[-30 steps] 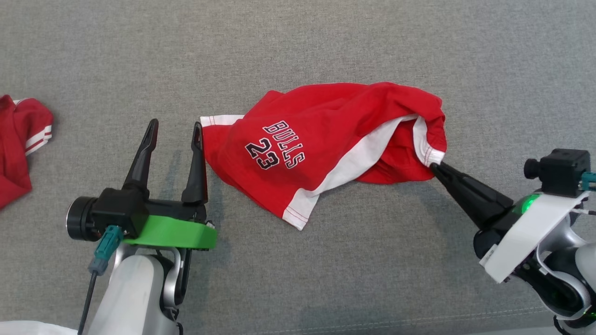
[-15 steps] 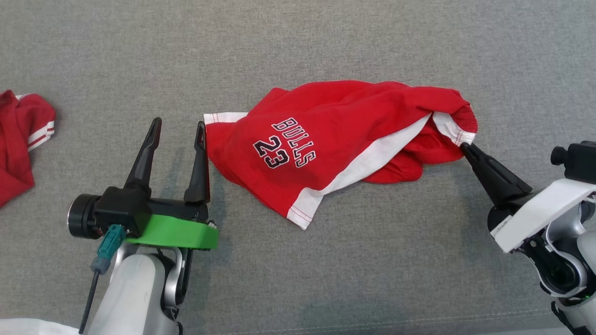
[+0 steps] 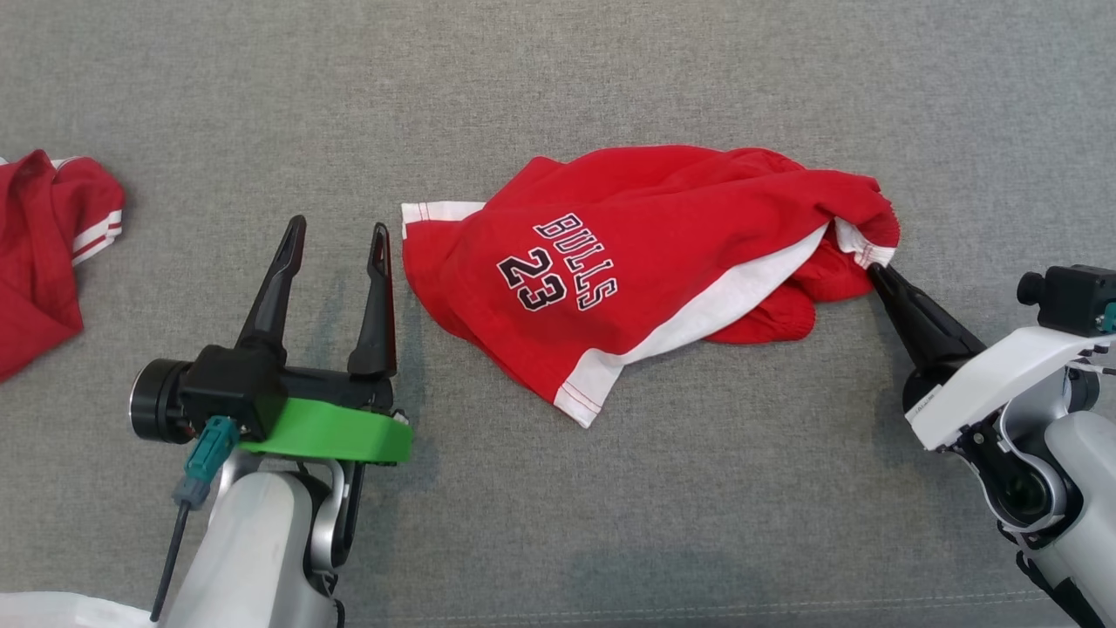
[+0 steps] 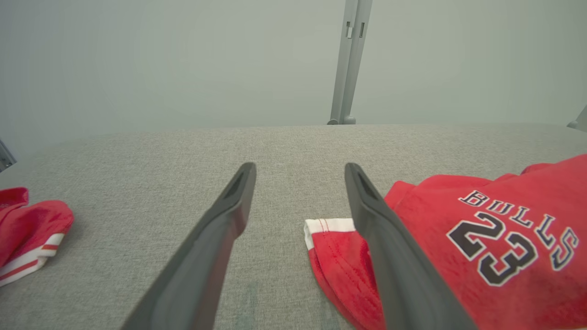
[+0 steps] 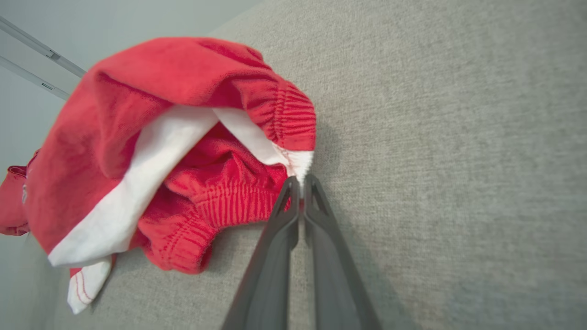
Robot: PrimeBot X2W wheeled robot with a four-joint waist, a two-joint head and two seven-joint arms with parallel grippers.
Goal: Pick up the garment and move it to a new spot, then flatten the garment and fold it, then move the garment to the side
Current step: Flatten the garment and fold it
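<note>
The red shorts [image 3: 645,262] are gripped at the waistband corner by the clenched right gripper [image 3: 874,270]; the left gripper [image 3: 338,228] is held released beside their hem.

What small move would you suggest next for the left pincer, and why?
Probably ease the left pincer onto the white hem corner of the shorts: it stands open beside it, while the right pincer is shut on the waistband; a second grip could spread them.

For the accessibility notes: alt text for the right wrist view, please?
The right gripper is shut on a white corner of the red shorts, which lie bunched, white stripe showing, on the grey cloth surface.
</note>
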